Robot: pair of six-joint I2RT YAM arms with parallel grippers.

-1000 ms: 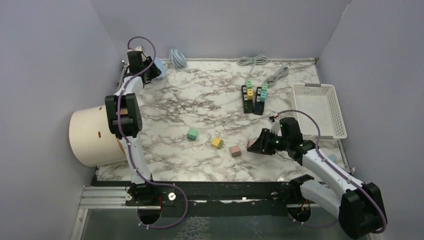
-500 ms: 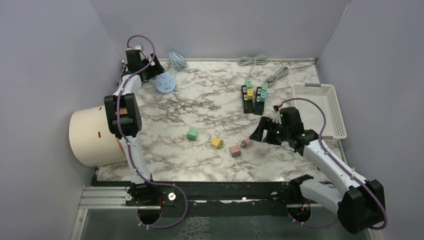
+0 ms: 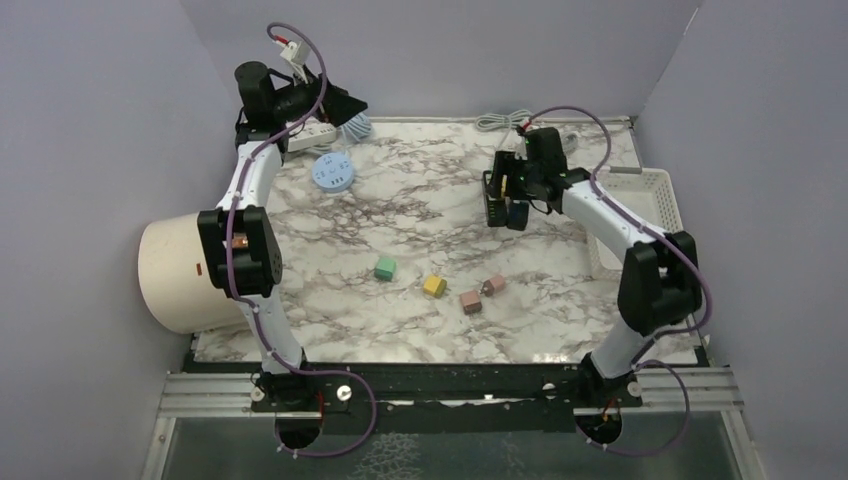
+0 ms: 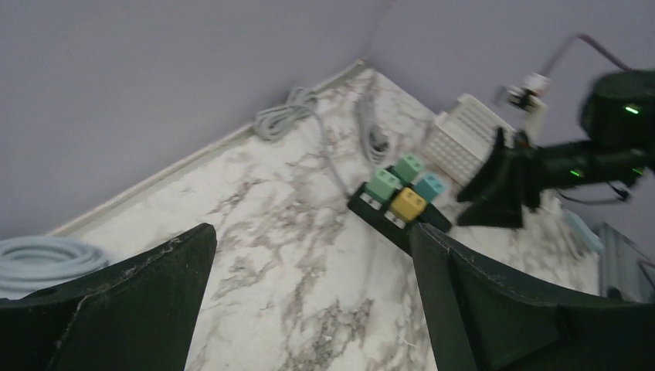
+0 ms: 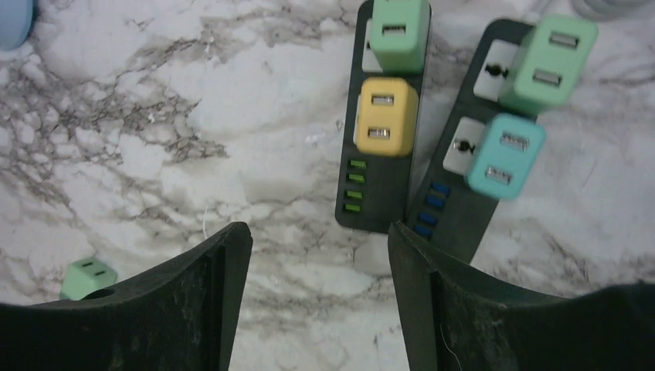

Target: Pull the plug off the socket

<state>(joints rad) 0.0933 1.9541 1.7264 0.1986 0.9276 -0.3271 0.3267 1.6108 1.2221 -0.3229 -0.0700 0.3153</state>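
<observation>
While four coloured plugs (image 5: 388,116) sit in two black power strips (image 5: 376,209) on the marble worktop (image 5: 232,100), the right jaws hang wide open and empty above them; the left jaws gape empty too.

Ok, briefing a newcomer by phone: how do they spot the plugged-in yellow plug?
Find the white basket at the right edge of the table; two black power strips lie beside it. The yellow plug sits on the farther strip, the only yellow among green and teal neighbours.

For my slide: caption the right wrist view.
Open right gripper above two black power strips carrying green, yellow and teal plugs.
</observation>
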